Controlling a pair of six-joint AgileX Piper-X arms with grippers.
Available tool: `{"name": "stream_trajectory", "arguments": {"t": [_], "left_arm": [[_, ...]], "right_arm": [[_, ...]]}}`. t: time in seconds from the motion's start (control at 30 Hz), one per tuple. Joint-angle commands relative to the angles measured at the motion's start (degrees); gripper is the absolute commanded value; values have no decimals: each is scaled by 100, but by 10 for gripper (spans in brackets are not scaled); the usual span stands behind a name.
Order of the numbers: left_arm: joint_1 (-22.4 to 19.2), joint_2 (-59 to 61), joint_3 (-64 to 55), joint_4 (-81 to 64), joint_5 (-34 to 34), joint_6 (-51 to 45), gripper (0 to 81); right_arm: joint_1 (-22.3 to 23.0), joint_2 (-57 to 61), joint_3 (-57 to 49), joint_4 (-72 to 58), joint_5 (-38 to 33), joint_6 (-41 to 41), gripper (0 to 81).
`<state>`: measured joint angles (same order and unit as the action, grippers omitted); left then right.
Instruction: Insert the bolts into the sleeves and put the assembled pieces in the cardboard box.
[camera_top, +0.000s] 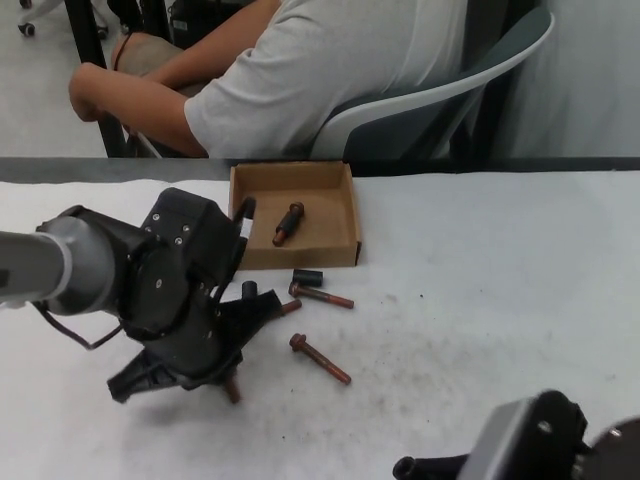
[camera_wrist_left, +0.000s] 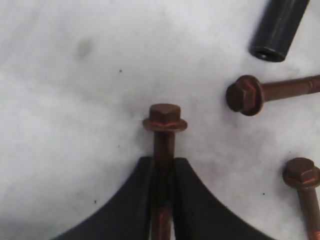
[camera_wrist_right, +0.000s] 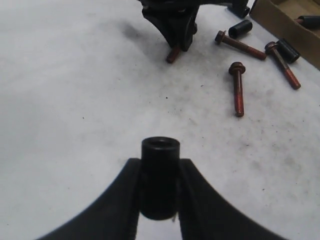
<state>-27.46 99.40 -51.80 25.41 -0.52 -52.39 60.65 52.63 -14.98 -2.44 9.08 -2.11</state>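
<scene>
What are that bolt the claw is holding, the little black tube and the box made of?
The bolt is probably steel with a dull coppery-brown coating or tarnish, judging by its crisp hex head and flange. The sleeve is matte black, either metal or hard plastic; I cannot tell which. The cardboard box is plain brown cardboard with thin flat walls.

the bolts (camera_wrist_left: 165, 119) are reddish brown, the sleeves (camera_wrist_right: 160, 160) black, the cardboard box (camera_top: 300, 256) light brown, and the surface (camera_top: 480, 280) white with small dark specks.

High view over bench (camera_top: 500, 300), wrist views close, sharing loose bolts (camera_top: 320, 360)
</scene>
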Motion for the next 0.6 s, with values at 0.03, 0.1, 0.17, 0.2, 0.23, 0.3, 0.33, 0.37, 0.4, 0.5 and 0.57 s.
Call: {"name": "stream_trajectory", "arguments": {"t": [0.03,0.1,0.17,0.2,0.23,0.3,0.33,0.37,0.4,0.5,0.57], "left_arm": [[-135,81,26,-536,-545,1192,8],[-251,6,46,-818,-545,1419,8],[-383,-144,191,-1351,-545,1658,8],[-429,-220,308,-1604,-545,1749,8],[-480,-332,448,-1934,-545,1870,8],[-525,-540,725,-2572,-545,2138,8],[-526,-656,890,-2854,-521,2310,8],[-526,-791,1067,-3137,-451,2455,8],[-526,-937,1216,-3385,-386,2596,8],[-511,-1357,1856,-4416,-222,3011,8],[-511,-1642,2326,-5339,-90,3210,8]], "right_arm": [[8,-77,97,-373,-118,69,2],[22,-98,173,-568,-215,85,2],[50,-96,232,-764,-263,86,2],[47,-96,247,-836,-264,86,2],[47,-96,265,-909,-296,86,2],[47,-96,306,-1066,-297,86,2],[47,-96,314,-1141,-353,75,2],[47,-96,312,-1211,-396,72,2],[47,-96,312,-1277,-409,49,2],[47,-96,312,-1473,-428,43,2],[47,-80,312,-1563,-426,23,2]]}}
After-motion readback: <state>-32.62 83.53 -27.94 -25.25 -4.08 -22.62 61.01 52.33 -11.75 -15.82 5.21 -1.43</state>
